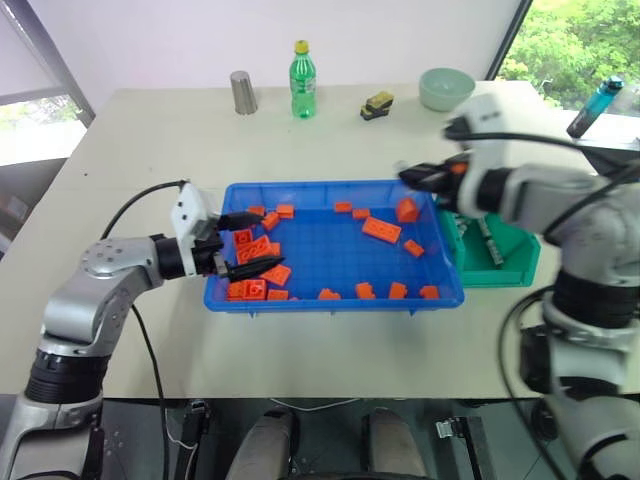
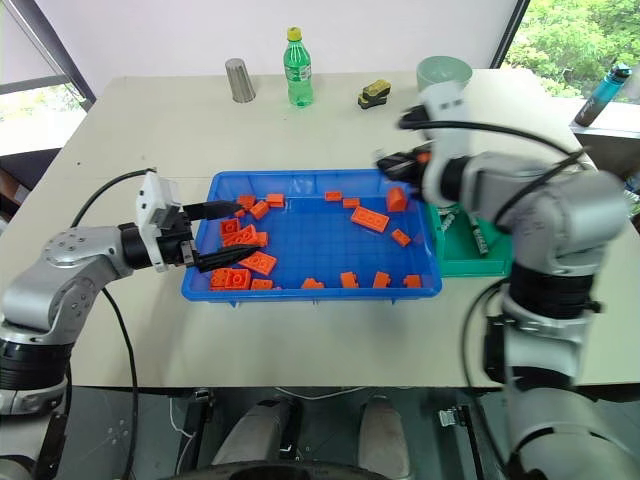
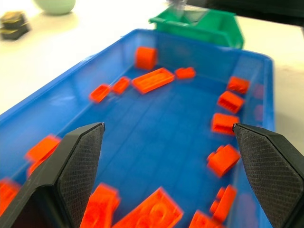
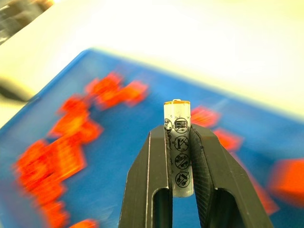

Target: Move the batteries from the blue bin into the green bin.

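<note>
Right gripper (image 4: pixel 181 156), fingers clamped on an upright battery (image 4: pixel 177 148), hangs over the blue bin (image 1: pixel 330 262); the green bin (image 1: pixel 512 262) lies just beyond. Left fingers (image 3: pixel 80 156) spread, empty.

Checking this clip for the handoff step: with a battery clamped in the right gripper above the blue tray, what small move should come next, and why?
Probably carry it sideways over the green bin and lower it there. The right gripper is shut on a battery, above the far right corner of the blue tray; the bin beside that end already holds batteries.
</note>
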